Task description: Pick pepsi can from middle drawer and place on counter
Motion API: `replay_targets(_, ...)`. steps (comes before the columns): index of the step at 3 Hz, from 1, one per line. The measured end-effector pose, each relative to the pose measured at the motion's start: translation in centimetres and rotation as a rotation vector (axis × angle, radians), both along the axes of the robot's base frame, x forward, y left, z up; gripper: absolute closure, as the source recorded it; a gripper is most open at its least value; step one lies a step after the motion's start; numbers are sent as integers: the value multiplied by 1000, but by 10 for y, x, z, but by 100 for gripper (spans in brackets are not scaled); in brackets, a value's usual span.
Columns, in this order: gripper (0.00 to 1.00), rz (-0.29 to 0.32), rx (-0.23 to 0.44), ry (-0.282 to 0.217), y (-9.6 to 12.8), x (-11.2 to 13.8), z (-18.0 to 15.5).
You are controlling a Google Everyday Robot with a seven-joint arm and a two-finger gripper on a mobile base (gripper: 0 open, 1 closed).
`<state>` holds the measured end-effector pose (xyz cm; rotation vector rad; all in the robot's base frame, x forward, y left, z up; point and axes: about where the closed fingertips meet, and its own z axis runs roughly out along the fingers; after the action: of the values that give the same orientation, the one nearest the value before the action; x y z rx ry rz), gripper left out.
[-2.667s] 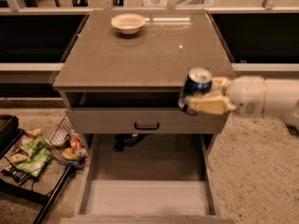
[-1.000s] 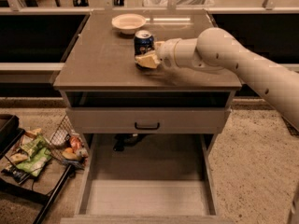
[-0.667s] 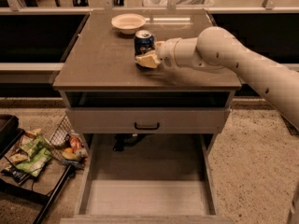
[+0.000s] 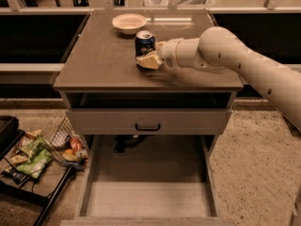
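Note:
The pepsi can (image 4: 145,41) stands upright on the counter (image 4: 99,62), near its middle, just in front of the pale bowl. My gripper (image 4: 148,60) reaches in from the right on a white arm, and its tan fingers (image 4: 151,61) are shut on the can's lower half. The can's base looks to be resting on the counter. The middle drawer (image 4: 150,199) is pulled out at the bottom of the cabinet and its pale floor is bare.
A pale bowl (image 4: 129,22) sits at the counter's back. A grey drawer front with a black handle (image 4: 147,125) is closed under a dark open slot. A wire basket of snack bags (image 4: 33,157) stands on the floor to the left.
The gripper carried the can from the counter's front right edge to its middle, near the bowl. Over the last second nothing has moved.

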<state>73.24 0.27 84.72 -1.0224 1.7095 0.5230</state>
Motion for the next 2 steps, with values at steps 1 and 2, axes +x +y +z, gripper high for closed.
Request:
replay_targets(1, 8, 0, 0, 0, 0, 0, 0)
replay_targets(2, 0, 0, 0, 0, 0, 0, 0)
